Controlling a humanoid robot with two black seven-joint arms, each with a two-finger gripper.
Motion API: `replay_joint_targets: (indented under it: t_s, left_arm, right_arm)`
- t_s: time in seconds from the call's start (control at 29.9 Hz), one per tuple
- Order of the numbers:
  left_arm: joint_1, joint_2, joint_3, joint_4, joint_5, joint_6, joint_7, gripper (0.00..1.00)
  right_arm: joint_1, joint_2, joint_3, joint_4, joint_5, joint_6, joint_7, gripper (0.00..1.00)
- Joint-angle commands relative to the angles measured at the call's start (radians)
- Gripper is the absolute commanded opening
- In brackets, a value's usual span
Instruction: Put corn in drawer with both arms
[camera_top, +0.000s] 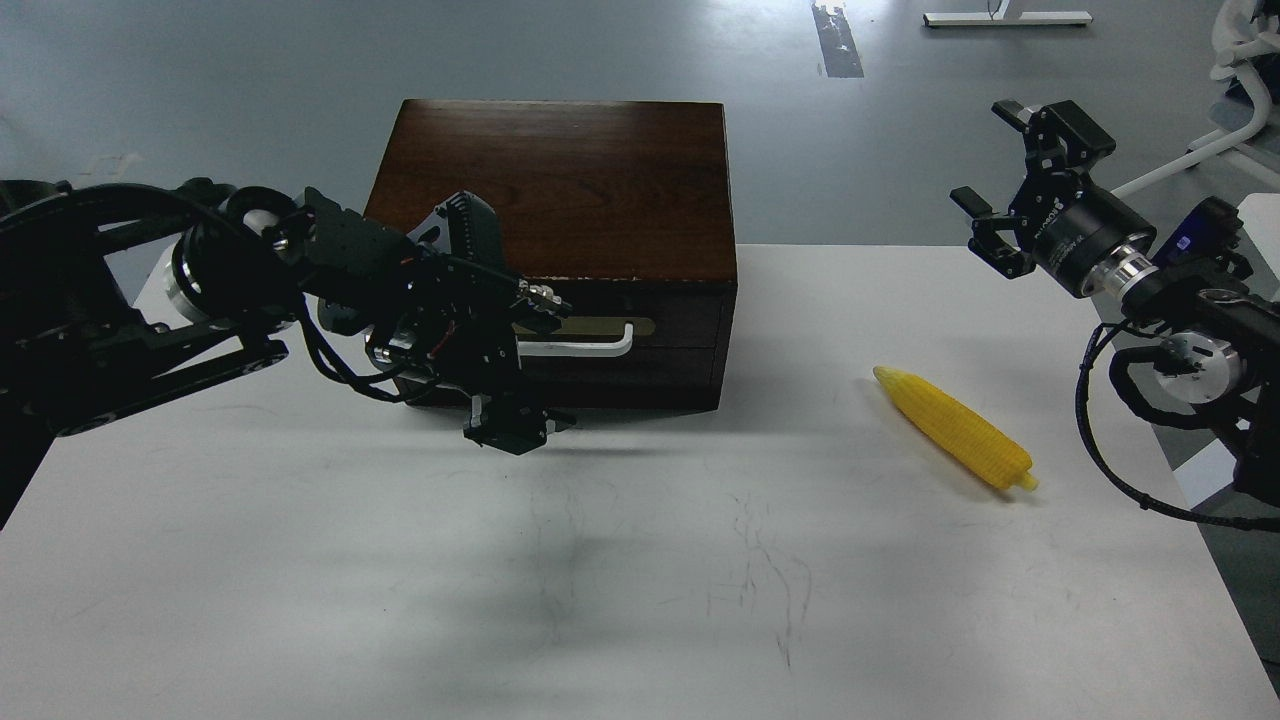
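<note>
corn (957, 430) lies on the table (600, 560) below and inboard of our right claw (990, 175), fingers spread; long axis diagonal, stub toward us | right arm nearer | left claw (520, 400) at the shut drawer (640, 335) handle (590, 347); fingers unreadable

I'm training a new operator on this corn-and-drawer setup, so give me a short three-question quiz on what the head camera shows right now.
1. True or false: the corn already lies inside the drawer.
2. Which gripper is nearer the drawer's white handle: A) left gripper, B) right gripper?
3. Fill in: the corn rests on the white ____, to the right of the wooden box.

Key
1. False: the drawer looks closed, and the corn lies outside it.
2. A: the left gripper is right at the handle; the right gripper hangs open, away at the table's right edge.
3. table
</note>
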Motion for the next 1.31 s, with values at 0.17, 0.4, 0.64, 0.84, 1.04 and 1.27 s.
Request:
replay_joint_targets:
  t_s: [0.17,0.4,0.64,0.84,1.04,1.27]
  left_arm:
    - [0.001,-0.024,0.007,0.040,0.000,0.000,0.000,0.99]
    - [0.004,-0.038,0.009,0.051,0.000,0.000,0.000,0.99]
    - [-0.001,-0.053,0.038,0.075,0.000,0.000,0.000,0.99]
    - [-0.002,-0.061,0.038,0.092,0.000,0.000,0.000,0.99]
    - [-0.012,-0.061,0.036,0.091,0.000,0.000,0.000,0.99]
    - [0.002,-0.059,0.043,0.094,0.000,0.000,0.000,0.99]
  right_arm:
    - [0.000,-0.002,0.000,0.000,0.000,0.000,0.000,1.00]
    - [0.000,-0.002,0.000,0.000,0.000,0.000,0.000,1.00]
    - [0.000,-0.002,0.000,0.000,0.000,0.000,0.000,1.00]
    - [-0.003,-0.002,0.002,0.000,0.000,0.000,0.000,1.00]
    - [-0.003,-0.002,0.002,0.000,0.000,0.000,0.000,1.00]
    - [-0.003,-0.002,0.002,0.000,0.000,0.000,0.000,1.00]
